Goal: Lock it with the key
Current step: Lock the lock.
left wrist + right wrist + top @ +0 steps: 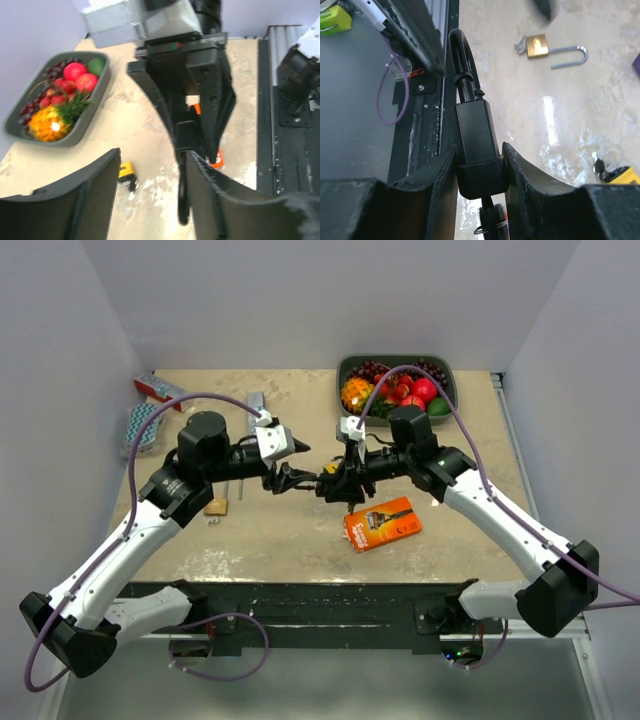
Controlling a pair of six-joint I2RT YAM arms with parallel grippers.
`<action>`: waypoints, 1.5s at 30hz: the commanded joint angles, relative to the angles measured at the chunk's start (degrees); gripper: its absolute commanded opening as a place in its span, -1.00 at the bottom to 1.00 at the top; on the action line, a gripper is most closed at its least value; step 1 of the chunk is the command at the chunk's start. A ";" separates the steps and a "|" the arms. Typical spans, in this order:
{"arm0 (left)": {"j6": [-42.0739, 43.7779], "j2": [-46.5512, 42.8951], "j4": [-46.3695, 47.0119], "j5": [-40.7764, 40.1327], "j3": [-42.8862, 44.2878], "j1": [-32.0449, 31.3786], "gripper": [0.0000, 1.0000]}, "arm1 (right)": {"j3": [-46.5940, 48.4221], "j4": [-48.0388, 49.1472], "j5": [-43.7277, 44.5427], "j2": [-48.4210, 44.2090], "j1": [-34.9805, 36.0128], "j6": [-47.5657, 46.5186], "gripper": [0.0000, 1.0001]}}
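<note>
My right gripper (479, 165) is shut on the body of a black padlock (476, 135), held above the table with its shackle (461, 50) pointing away from the wrist. A black key head with a wire ring (492, 224) sticks out under the padlock's body. In the top view the two grippers meet at mid-table, the right one (328, 483) facing the left one (290, 480). My left gripper (155, 200) is open. The black shackle (183, 195) lies just inside its right finger (220, 200). I cannot tell whether they touch.
A brass padlock (538, 46) with an open shackle lies on the table, also in the top view (216, 506). A small yellow lock (127, 171) lies under the grippers. An orange razor box (383, 524) is front right. A fruit bowl (445, 368) stands at the back, packets (158, 390) back left.
</note>
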 commanded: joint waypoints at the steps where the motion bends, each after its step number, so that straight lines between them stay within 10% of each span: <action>1: 11.93 1.67 -13.93 -0.80 5.39 3.21 0.35 | 5.30 -3.75 1.96 0.99 0.15 1.47 -1.00; 11: 19.16 7.11 -23.39 7.21 6.02 3.65 0.84 | 10.66 -13.15 4.87 5.56 0.24 -3.00 -1.00; 19: 17.05 8.43 -17.23 6.06 3.38 3.57 0.16 | 13.83 -16.94 3.90 6.71 0.59 -6.35 -1.00; 45: 4.31 7.82 -8.44 4.21 -0.66 0.84 -1.00 | 15.59 -16.58 2.85 7.85 2.52 -6.87 -0.84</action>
